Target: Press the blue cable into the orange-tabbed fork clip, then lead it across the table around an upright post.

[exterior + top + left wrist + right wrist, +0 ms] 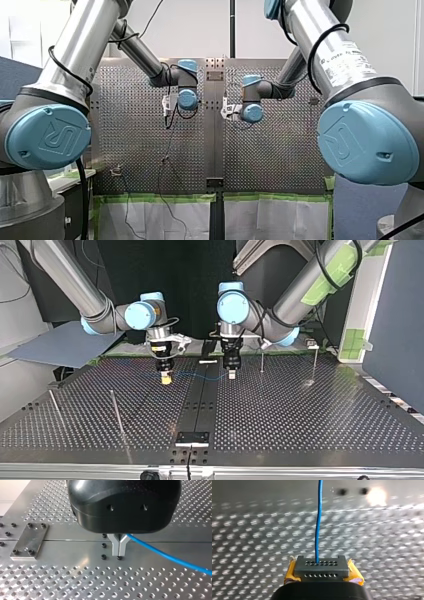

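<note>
**A:** Front view first: where are our hands?

**B:** Our left hand [168,112] and right hand [226,113] hang close together, one on each side of the middle seam [215,150] of the counter [280,160]. From here we cannot tell how the fingers stand.

**A:** And the top view?

**B:** The blue cable [205,376] spans the gap between the two hands. Its long axis runs crosswise over the counter, and it sags slightly above the seam. The right hand shows yellow at its tip. An upright post [261,359] stands near the left hand, on the side away from that span.

**A:** What does the left wrist view show?

**B:** The metal fingers [115,546] are pressed together at the tips and point down at the counter, so the left hand is closed on the cable. The cable comes out from near the fingers' root and slants off to one side, down towards the counter. It is thin, smooth and bright blue. A bolted plate [28,540] lies flat on the hand's other side.

**A:** And the right wrist view?

**B:** The yellow pads [292,570] flank a grey holed block [322,568], and the right hand is clamped on the cable too. The cable leaves the block pointing straight ahead of the hand, nearly straight with a faint bend.
</note>
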